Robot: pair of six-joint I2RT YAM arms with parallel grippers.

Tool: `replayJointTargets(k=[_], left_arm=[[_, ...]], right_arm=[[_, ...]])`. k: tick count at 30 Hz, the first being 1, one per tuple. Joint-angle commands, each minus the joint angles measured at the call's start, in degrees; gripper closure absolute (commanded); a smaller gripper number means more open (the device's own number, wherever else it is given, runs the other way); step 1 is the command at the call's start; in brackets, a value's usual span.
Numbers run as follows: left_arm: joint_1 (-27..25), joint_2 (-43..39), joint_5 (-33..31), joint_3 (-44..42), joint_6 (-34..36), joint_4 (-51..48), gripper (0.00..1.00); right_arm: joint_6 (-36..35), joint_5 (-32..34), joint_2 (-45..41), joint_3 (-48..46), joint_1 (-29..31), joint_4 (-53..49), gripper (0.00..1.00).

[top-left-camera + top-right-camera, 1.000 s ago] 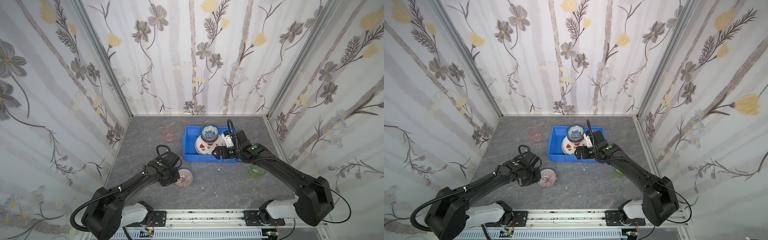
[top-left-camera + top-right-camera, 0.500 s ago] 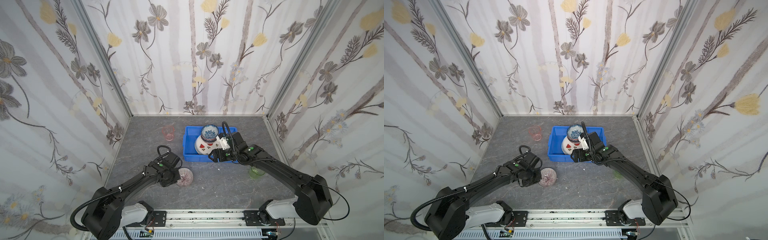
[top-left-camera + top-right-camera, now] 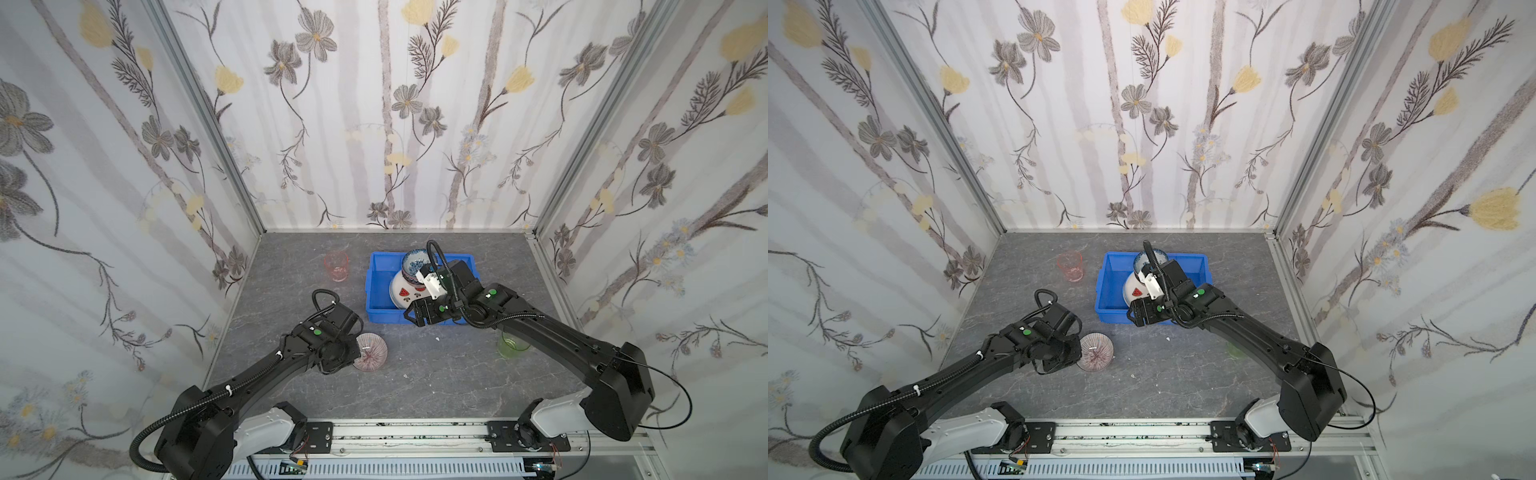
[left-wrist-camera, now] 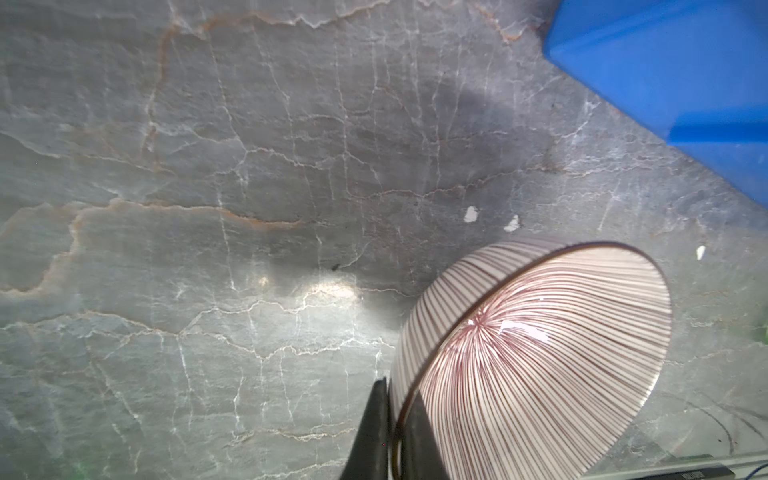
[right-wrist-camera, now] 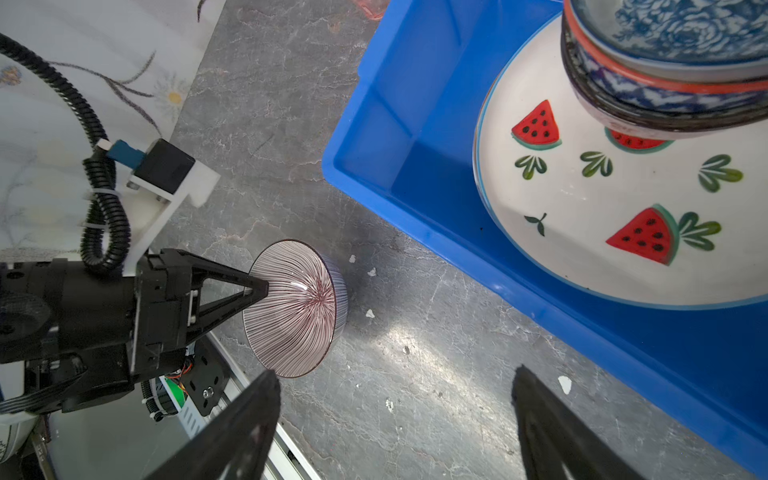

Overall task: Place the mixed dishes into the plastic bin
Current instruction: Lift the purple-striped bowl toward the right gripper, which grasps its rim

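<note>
The left gripper (image 5: 258,291) is pinched tight on the rim of the red-striped bowl (image 5: 295,316), one finger (image 4: 370,432) against the outer wall and the other inside the mouth. The bowl hangs tilted off the fingertips, its mouth turned back toward the gripper and its base pointing away. Whether its base touches the grey table (image 4: 249,166) I cannot tell. In both top views the bowl (image 3: 372,353) (image 3: 1098,351) lies near the blue plastic bin (image 3: 380,286) but outside it, in front of the bin's near left corner. The bin (image 5: 374,124) holds the watermelon plate (image 5: 582,199) with a stack of bowls on it, a blue-white bowl (image 5: 673,33) on top. The right gripper (image 5: 395,415) stands spread wide and empty over the table just beside the bin's near wall, apart from the striped bowl. A pink cup (image 3: 336,266) stands left of the bin and a green cup (image 3: 513,347) beside the right arm, both outside the bin.
</note>
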Motion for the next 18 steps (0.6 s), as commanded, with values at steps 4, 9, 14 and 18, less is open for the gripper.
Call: replayJointTargets(k=[4, 9, 14, 18], left_arm=[[-1.7, -0.4, -1.0, 7.3, -2.5, -4.2, 1.00], [-2.1, 1.2, -2.8, 12.7, -3.3, -7.5, 1.00], [-2.6, 3.2, -3.7, 16.2, -4.4, -7.8, 1.00], [-3.1, 4.7, -4.4, 18.5, -4.8, -7.7, 1.00]], right_arm=[[-1.9, 2.3, 2.6, 3.6, 2.5, -3.2, 0.19], [-2.5, 4.3, 4.8, 6.5, 5.0, -4.6, 0.21], [-2.6, 5.6, 7.7, 8.2, 7.4, -4.8, 0.24], [-2.4, 5.6, 10.1, 9.6, 8.0, -4.4, 0.29]])
